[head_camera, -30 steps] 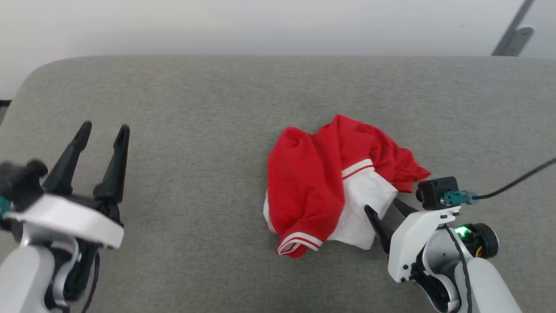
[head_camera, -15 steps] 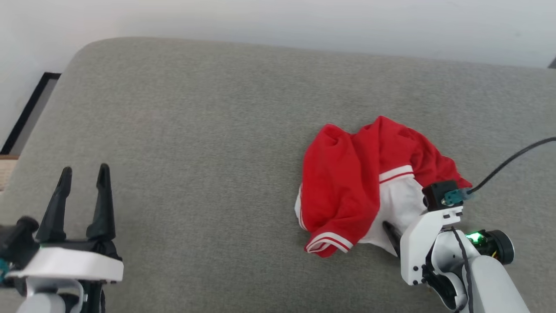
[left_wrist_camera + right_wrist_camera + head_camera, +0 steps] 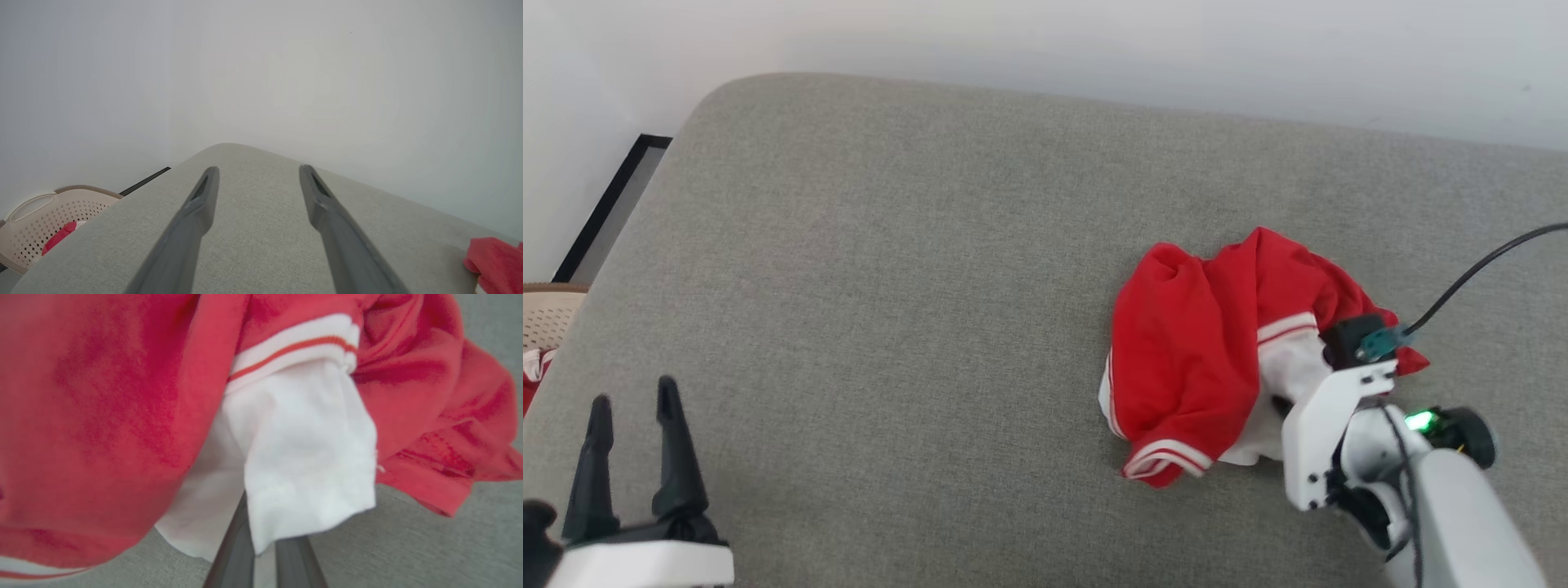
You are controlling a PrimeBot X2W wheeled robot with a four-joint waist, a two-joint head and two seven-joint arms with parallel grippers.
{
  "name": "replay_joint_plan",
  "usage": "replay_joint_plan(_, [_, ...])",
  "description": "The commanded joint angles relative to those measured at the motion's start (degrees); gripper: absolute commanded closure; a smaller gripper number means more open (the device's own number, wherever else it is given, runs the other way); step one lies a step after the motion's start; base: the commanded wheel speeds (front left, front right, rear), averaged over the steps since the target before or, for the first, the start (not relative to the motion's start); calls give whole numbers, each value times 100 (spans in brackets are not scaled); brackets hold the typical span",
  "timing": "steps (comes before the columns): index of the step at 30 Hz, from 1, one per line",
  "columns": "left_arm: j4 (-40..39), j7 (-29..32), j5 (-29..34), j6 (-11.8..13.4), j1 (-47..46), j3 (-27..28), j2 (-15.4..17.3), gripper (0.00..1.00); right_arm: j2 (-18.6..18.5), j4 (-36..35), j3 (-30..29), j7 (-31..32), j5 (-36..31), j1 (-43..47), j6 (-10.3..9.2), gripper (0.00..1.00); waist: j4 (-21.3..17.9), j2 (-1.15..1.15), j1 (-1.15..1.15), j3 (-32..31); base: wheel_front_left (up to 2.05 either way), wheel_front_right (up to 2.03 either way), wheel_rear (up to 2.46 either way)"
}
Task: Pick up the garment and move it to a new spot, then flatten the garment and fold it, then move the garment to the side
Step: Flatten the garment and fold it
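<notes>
Right tool [image 3: 263, 555], clenched on just the soft red fabric garment's [image 3: 1192, 343] white sleeve [image 3: 302, 449], may lose it on lifting; left tool [image 3: 635, 394] gapes.

The two dark fingers [image 3: 231, 559] of my right gripper [image 3: 261, 543] stand pressed close at the bottom edge, with a strip of white cloth caught between them. It belongs to the white sleeve [image 3: 302, 449] of the garment [image 3: 102, 416], which drapes over my tips. Above the sleeve runs striped trim [image 3: 286, 347], with rumpled red fabric on both sides. Grey upholstery [image 3: 408, 547] lies beneath.
</notes>
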Motion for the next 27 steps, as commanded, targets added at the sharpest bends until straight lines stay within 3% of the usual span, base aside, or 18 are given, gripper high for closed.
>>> replay_joint_plan(1, [-7,-26,92,-61,107,127,-85,0,-85,-127,-24,89,59,-55,0,100,-15,0,0,-34,0,0,0])
replay_joint_plan(11, [-113,-27,288,-181,309,510,-421,0,-594,-1225,-665,1097,272,172,0,100,-132,0,0,-167,0,0,0])
replay_joint_plan(16, [-164,-27,255,-177,310,456,-448,0,-728,-1389,-1080,1408,293,250,0,100,-163,0,0,-185,0,0,0])
replay_joint_plan(25, [-206,-27,228,-179,293,364,-468,0,-846,-532,-1984,1394,9,139,0,100,-184,0,0,-158,0,0,0])
replay_joint_plan(27, [-206,-27,225,-180,266,338,-467,0,-818,-215,-2074,1251,-23,34,0,85,-179,0,0,-140,0,0,0])
